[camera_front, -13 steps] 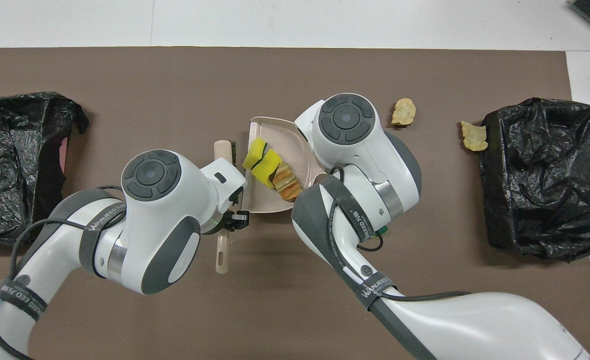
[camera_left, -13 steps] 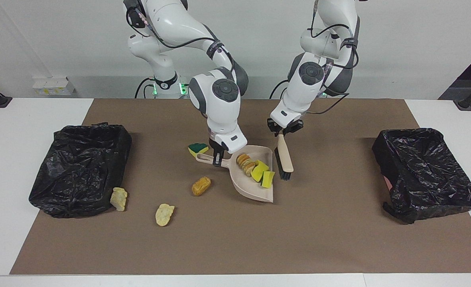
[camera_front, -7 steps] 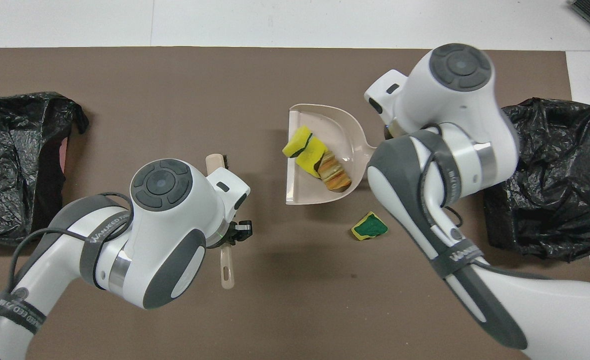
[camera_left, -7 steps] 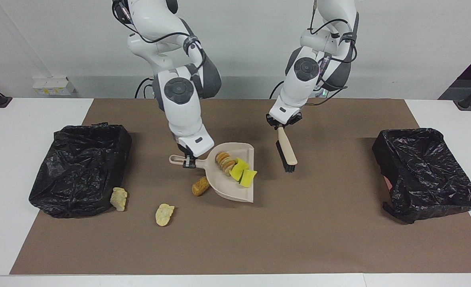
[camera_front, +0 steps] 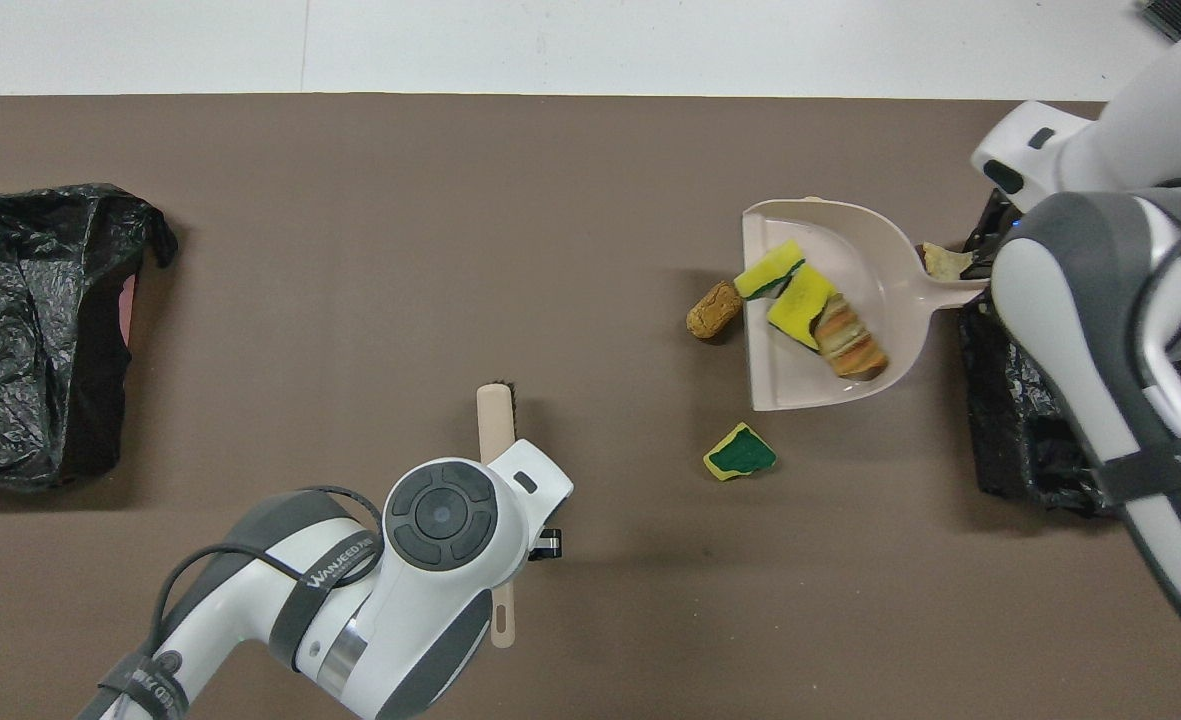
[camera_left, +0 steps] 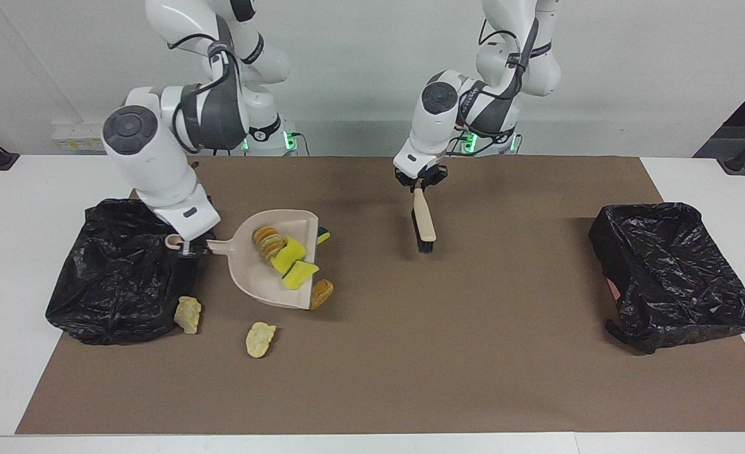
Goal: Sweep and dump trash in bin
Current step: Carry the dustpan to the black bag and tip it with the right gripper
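Observation:
My right gripper (camera_left: 186, 247) is shut on the handle of the beige dustpan (camera_left: 265, 277), held above the mat beside the black bin (camera_left: 120, 271) at the right arm's end. The pan (camera_front: 850, 240) carries a bread-like chunk (camera_left: 267, 238) and two yellow sponge pieces (camera_left: 288, 252). On the mat lie an orange-brown chunk (camera_left: 322, 293) at the pan's lip, a yellow-and-green wedge (camera_front: 740, 452) nearer to the robots, and two tan chunks (camera_left: 188, 314) (camera_left: 260, 338) by the bin. My left gripper (camera_left: 419, 181) is shut on the brush (camera_left: 424, 224), bristles hanging above the mat's middle.
A second black-lined bin (camera_left: 675, 271) stands at the left arm's end of the brown mat (camera_left: 473, 353). White table shows around the mat.
My right arm has carried the loaded dustpan from the mat's middle toward the bin at its own end. My left gripper has drawn the brush back toward the robots and lowered it.

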Tool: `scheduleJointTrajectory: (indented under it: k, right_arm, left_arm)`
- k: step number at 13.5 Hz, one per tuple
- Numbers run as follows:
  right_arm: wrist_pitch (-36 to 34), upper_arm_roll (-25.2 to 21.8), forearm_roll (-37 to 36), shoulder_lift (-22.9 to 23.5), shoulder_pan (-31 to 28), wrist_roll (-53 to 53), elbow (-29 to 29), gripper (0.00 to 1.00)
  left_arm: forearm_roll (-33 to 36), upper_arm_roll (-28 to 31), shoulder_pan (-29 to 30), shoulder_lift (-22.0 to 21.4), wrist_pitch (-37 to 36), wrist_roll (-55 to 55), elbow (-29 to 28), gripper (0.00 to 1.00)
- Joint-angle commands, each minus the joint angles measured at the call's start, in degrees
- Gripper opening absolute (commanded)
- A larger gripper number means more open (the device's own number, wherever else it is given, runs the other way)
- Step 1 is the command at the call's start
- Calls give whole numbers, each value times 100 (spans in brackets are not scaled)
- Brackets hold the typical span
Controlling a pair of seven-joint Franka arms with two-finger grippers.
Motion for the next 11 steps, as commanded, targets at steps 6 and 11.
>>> scheduleJointTrajectory:
  k: [6,11]
  right_arm:
    - [264,4,-889,-223,-1646,-2045,163,0]
    - [923,21,-2618,-249,-1779,-1752,111,0]
  left_arm:
    - [-185,71,-186,-349,132,-145,-506,0]
    - [-494,80,-177,-306,176,-171,-542,0]
